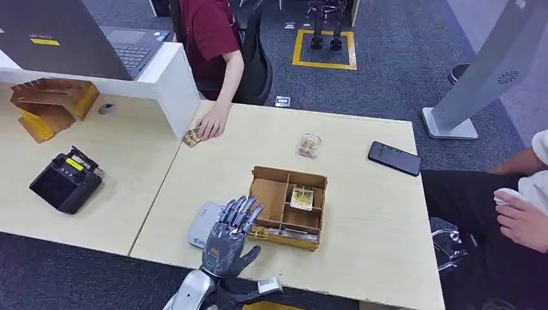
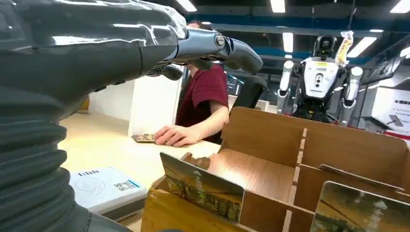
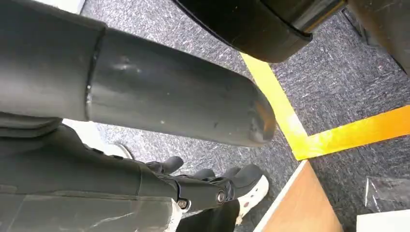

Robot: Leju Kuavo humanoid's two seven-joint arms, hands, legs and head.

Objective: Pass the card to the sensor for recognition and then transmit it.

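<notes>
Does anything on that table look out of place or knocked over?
Nothing spilled or broken. One card lies loose on the table, away from the wooden box that holds the other cards.

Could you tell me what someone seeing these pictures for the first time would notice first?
The robot's left hand, fingers spread and holding nothing, hovers at the near table edge between the white card sensor and the wooden compartment box, where a card lies. Across the table, a person in a red shirt rests a hand on another card.
</notes>
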